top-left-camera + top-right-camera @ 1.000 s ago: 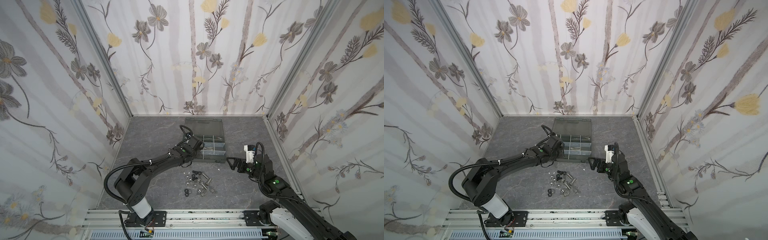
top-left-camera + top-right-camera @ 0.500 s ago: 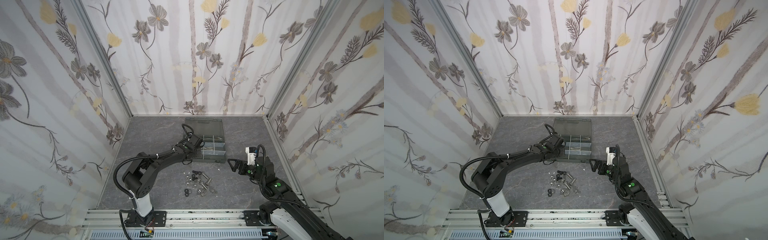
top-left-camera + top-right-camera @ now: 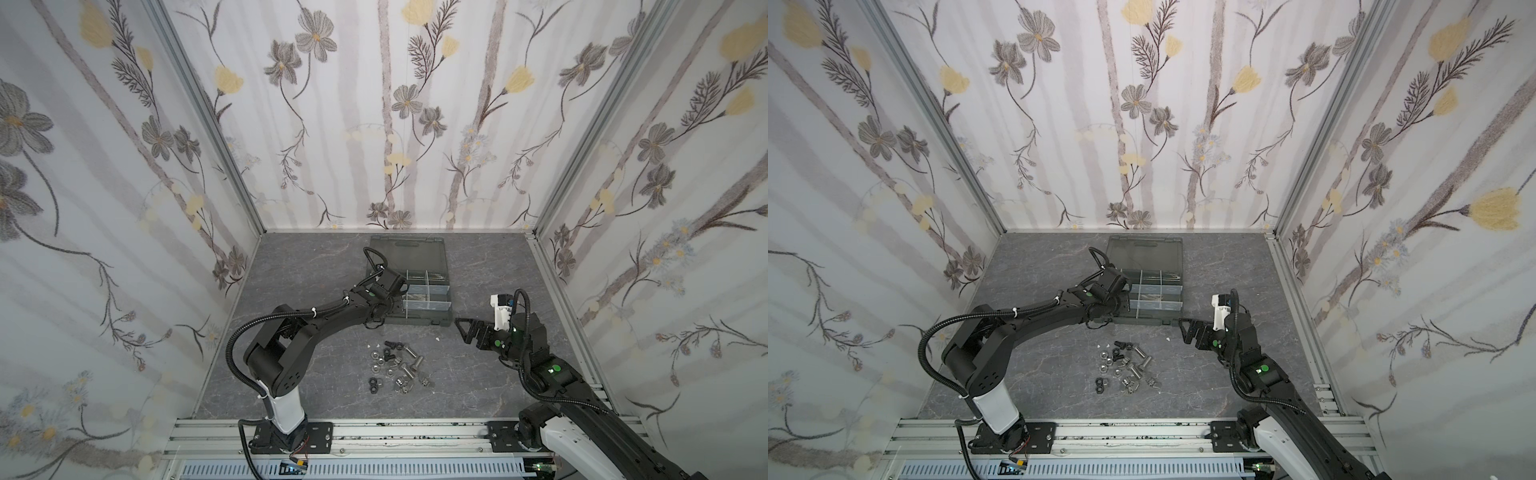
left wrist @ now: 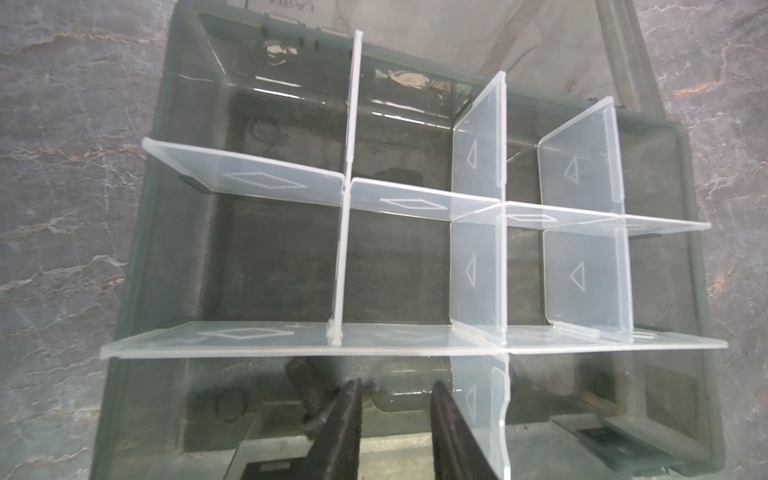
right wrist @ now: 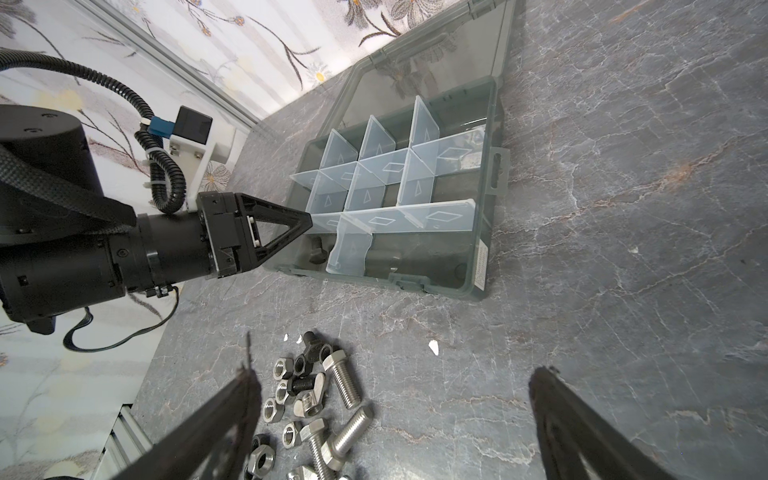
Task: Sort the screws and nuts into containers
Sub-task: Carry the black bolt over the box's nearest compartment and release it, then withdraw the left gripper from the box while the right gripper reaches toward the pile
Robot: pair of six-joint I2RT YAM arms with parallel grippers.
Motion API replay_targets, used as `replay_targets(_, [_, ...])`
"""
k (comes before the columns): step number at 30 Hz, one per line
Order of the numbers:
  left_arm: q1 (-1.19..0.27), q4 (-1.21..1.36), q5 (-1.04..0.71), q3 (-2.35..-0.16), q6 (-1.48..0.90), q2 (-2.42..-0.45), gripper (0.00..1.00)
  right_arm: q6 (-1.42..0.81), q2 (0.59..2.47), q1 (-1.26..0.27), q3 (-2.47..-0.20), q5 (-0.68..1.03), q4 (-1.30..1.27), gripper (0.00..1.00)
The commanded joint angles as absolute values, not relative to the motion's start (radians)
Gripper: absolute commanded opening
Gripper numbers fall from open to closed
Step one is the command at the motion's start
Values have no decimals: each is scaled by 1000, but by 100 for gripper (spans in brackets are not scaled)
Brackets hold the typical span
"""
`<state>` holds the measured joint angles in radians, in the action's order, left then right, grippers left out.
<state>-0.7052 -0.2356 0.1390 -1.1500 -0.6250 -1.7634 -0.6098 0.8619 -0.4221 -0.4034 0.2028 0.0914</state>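
Left end effector (image 4: 395, 428) is poked in at the front edge of the organiser case (image 5: 478, 232). Its jaws are a little way apart and I can't see anything pinched between them. There's a pale blurry shape behind the gap in the left wrist view, no clue what it is. Right by the fingers (image 4: 336, 428) a stubby black screw (image 5: 316, 250) with a hex head lies in the long front cell (image 5: 419, 253), next to a bent divider (image 5: 349, 253).

Right end effector (image 5: 399, 436) is spread wide with nothing in it. It hangs over the worktop (image 5: 623, 208) near the loose pile (image 3: 395, 365), apart from the case.

Writing-wise, not much:
- The moulded lettering (image 4: 291, 6) on the smoky lid (image 4: 498, 33) shows back to front and is cut off by the frame edge, so it's unreadable.
- There's a white sticker (image 5: 482, 262) on the case's side wall, but the print is too tiny to read.
- The translucent partitions (image 4: 478, 270) only carry diamond and triangle outlines.

The pile sits in front of the case, between the two arms in both top views. It's a jumble, with lots of pieces touching:
- thick silver hex bolts (image 5: 345, 382)
- silver hex nuts (image 5: 282, 368)
- loose black screws (image 5: 305, 384)
- a silver wing nut (image 5: 309, 405)
- black ring nuts (image 3: 372, 380)

A few white flecks (image 5: 433, 346) lie nearby. One cell on the lid side shows some shiny patches, just glare on the plastic.
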Motion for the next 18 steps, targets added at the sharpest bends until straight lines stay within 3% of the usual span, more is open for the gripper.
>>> replay_targets(1, [-703,-229,160,-1146,-623,-1747,34,-621,866,-423,-407,199,69,100])
replay_targets(18, [-702,-227,169,-1089,-635,-1660,44,-624,875,-426,-406,205,64,100])
